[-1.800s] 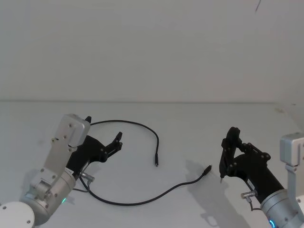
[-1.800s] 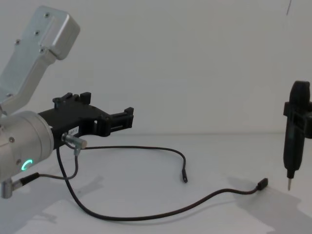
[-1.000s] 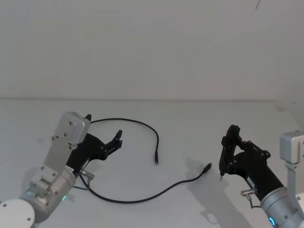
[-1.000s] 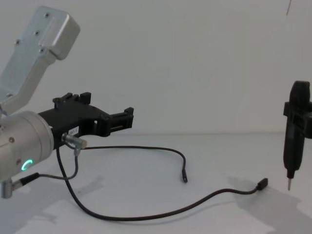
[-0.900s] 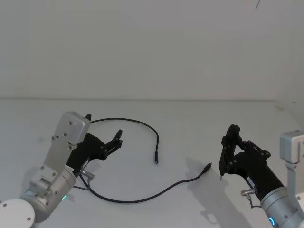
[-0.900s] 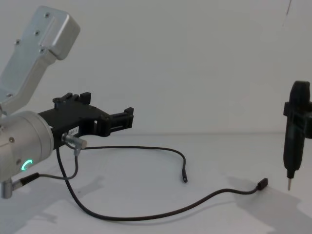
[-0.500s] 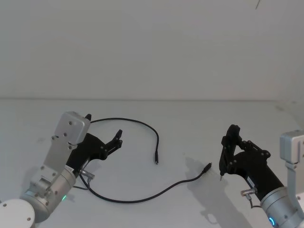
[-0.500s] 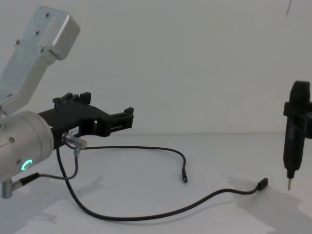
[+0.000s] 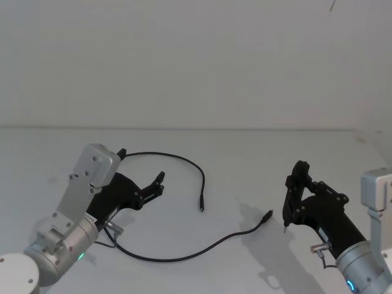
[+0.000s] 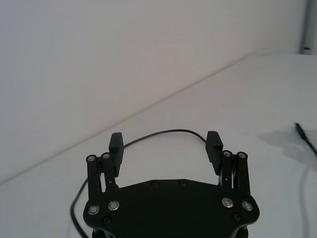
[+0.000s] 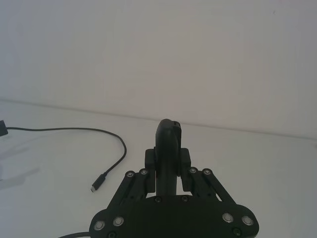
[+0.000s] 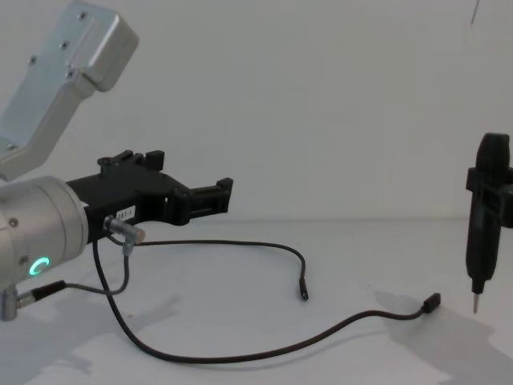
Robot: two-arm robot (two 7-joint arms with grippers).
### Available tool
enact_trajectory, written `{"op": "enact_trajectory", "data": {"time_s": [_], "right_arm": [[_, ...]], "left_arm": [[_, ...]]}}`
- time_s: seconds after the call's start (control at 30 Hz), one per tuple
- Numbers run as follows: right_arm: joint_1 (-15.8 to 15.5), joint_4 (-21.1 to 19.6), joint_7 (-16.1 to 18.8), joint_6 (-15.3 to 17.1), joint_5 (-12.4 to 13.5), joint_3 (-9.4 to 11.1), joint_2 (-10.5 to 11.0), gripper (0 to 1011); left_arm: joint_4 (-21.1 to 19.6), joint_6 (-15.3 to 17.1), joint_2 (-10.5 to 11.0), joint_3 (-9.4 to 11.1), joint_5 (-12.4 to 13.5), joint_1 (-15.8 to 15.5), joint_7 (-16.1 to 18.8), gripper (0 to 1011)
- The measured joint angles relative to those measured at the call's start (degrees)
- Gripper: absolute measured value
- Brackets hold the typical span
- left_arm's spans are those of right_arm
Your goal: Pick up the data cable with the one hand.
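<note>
- Table (image 9: 257, 153) is running bare and white back to the wall (image 9: 196, 61), meeting it in a straight far edge. The widest open stretch is lying beyond the cable and between the two arms.
- Data cable (image 9: 203, 184) is lying loose on the table in two sweeps. One arc is curving from beside the left gripper round to the first plug (image 9: 200, 210) near mid-table. A longer sweep is passing beneath the left wrist and crossing the near side to the second plug (image 9: 267, 215).
- Left gripper (image 9: 141, 165) is hovering over the table's left side, jaws spread wide and holding nothing (the chest view is putting it clear above the cable, not touching).
- Left wrist view is framing the far arc of the cable in the gap between the two fingers (image 10: 116, 141), well beyond them.
- Chest view is adding the green ring light (image 12: 36, 266) on the silver wrist and a silver plug (image 12: 123, 232) jutting out under the gripper body.
- Right gripper (image 11: 168, 159) is sitting at the right side, clenched on a pen-like tool (image 9: 288, 205) pointing down. Its metal tip is hanging low over the table, near the second plug but apart from it.
- Right wrist view is looking past that tool to the first plug and its arc, with open table around them.
</note>
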Motion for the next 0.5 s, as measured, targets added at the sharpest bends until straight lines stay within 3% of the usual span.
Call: {"op": "enact_trajectory", "data": {"time_s": [0.27,0.5], "right_arm": [[0.0,0.0,0.0,0.0,0.0,0.0,0.0,279],[0.0,0.0,0.0,0.0,0.0,0.0,0.0,279]], "left_arm": [[-2.16,2.63,2.4,0.34,-1.73,-0.46,-5.14,1001],[-4.52,8.28,4.99,1.32,-3.5,-2.21,-11.19,1001]]}}
